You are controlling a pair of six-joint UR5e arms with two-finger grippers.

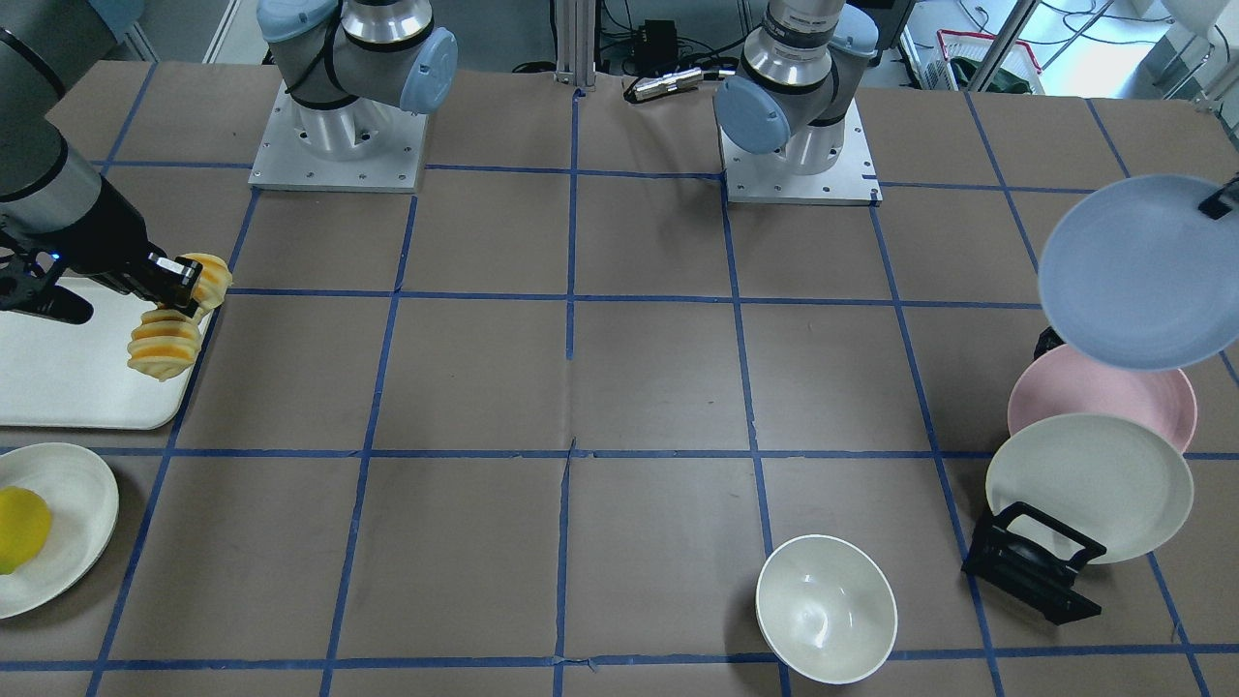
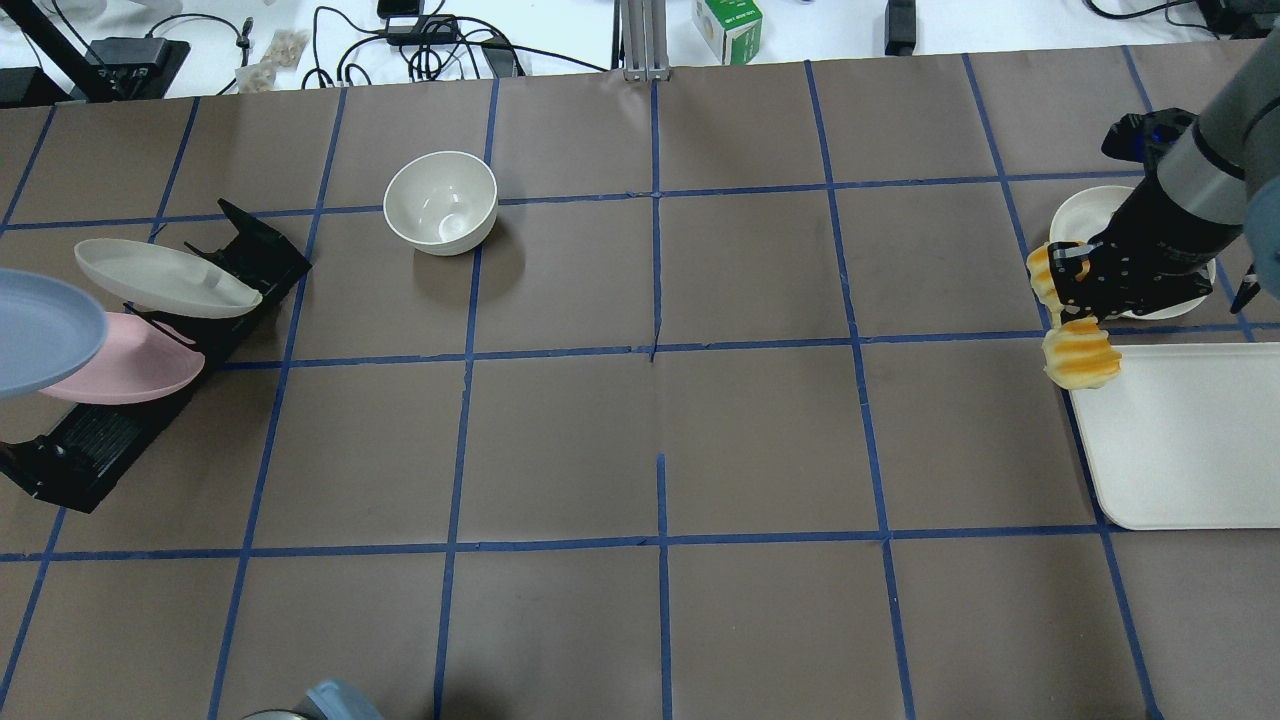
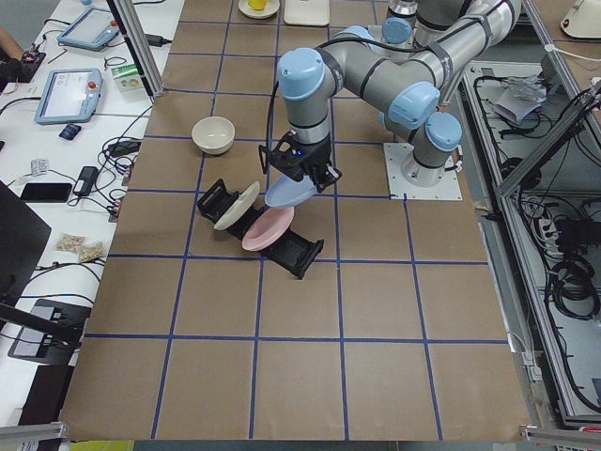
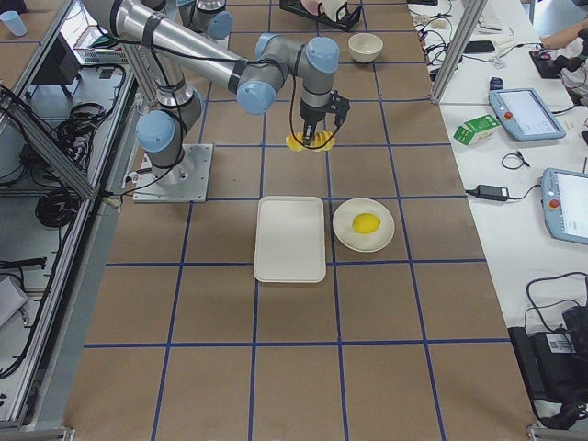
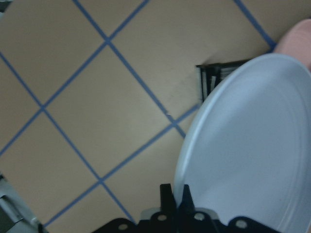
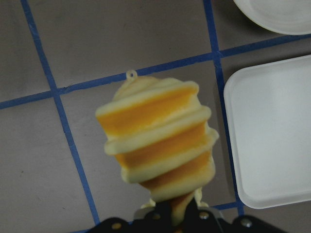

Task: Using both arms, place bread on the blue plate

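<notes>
My right gripper is shut on the middle of the bread, a ridged yellow-orange loaf. It holds the bread in the air over the table beside the white tray. The bread fills the right wrist view, hanging from the jaws. My left gripper is shut on the rim of the blue plate and holds it tilted in the air above the plate rack. The plate also shows in the left wrist view and at the overhead view's left edge.
A pink plate and a cream plate lean in a black rack below the blue plate. A white bowl stands on the table. A yellow lemon lies on a white plate beside the tray.
</notes>
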